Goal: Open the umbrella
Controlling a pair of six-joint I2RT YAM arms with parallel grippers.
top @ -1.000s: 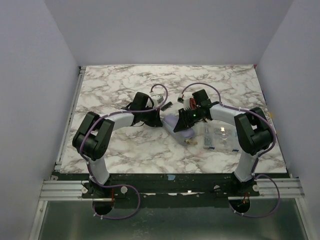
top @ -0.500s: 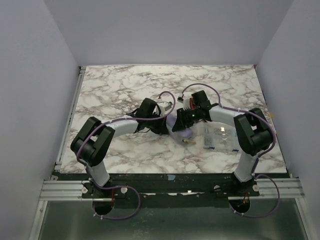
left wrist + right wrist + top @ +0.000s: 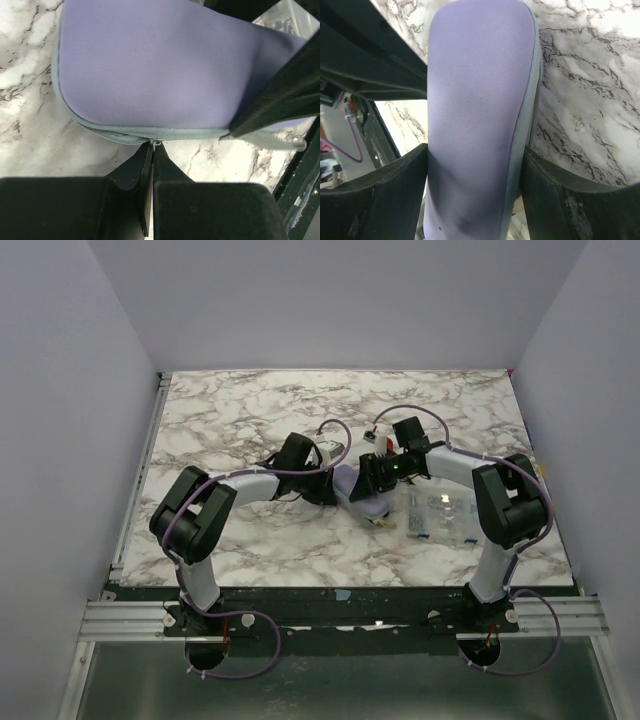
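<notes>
The umbrella lies in its pale lavender sleeve (image 3: 362, 502) in the middle of the marble table; its canopy and shaft are hidden inside. A small beige knob (image 3: 380, 519) shows at the sleeve's near end. My left gripper (image 3: 331, 486) sits at the sleeve's left side. In the left wrist view it (image 3: 152, 148) is shut on the small metal zipper pull (image 3: 155, 144) at the grey zipper seam of the sleeve (image 3: 165, 70). My right gripper (image 3: 372, 480) is part open around the sleeve (image 3: 475, 90), one finger on each side (image 3: 475, 172).
A clear plastic box (image 3: 441, 515) with small items lies just right of the sleeve. The right gripper's black finger (image 3: 280, 95) crosses the left wrist view, close to the left fingers. Grey walls stand around the table.
My left arm has moved right, up to the sleeve's left side. The right gripper and sleeve are about where they were.
</notes>
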